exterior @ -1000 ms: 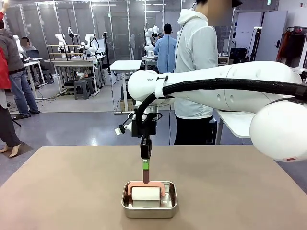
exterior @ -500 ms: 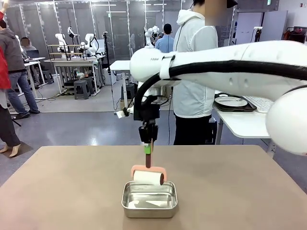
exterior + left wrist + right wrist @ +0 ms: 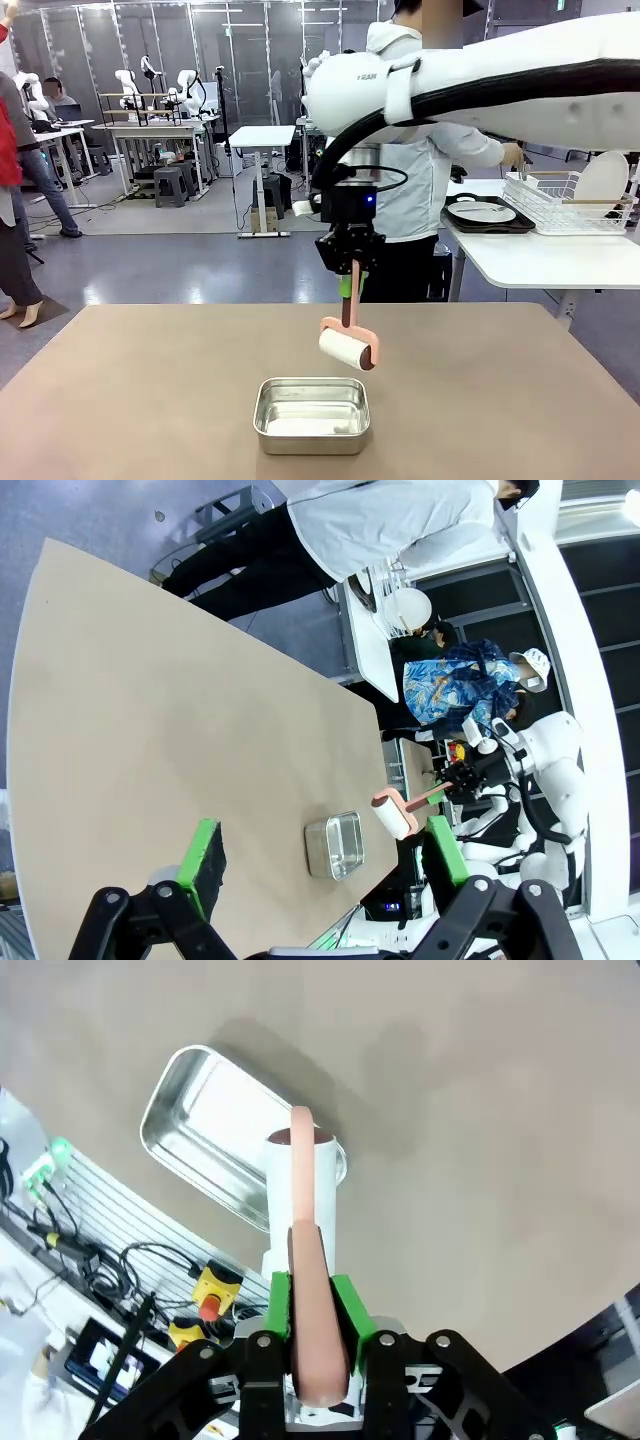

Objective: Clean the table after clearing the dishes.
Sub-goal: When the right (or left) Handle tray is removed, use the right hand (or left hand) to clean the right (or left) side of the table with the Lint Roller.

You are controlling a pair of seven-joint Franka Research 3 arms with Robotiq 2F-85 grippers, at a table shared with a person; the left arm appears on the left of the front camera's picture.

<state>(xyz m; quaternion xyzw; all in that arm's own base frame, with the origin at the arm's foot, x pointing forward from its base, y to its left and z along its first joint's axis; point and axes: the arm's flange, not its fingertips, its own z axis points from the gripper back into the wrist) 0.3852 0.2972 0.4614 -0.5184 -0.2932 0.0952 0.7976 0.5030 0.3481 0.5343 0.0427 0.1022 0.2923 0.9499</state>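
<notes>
The right arm (image 3: 460, 68) reads "FRAN" (rest hidden).

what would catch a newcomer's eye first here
The right claw grips a white lint roller by its pink handle, holding it in the air above a steel pan on the brown table. Past the far edge, a person stands by a white side table.

A small rectangular steel pan (image 3: 312, 415) is sitting on the table (image 3: 120, 400), close to the near edge and about midway along it. Beyond the far edge, a person (image 3: 420, 170) in a light hooded jacket is standing, turning toward a white side table (image 3: 530, 262) that is carrying a wire rack (image 3: 560, 205). Farther back on the left, a grey stool (image 3: 170, 185) is standing under a workbench.
</notes>
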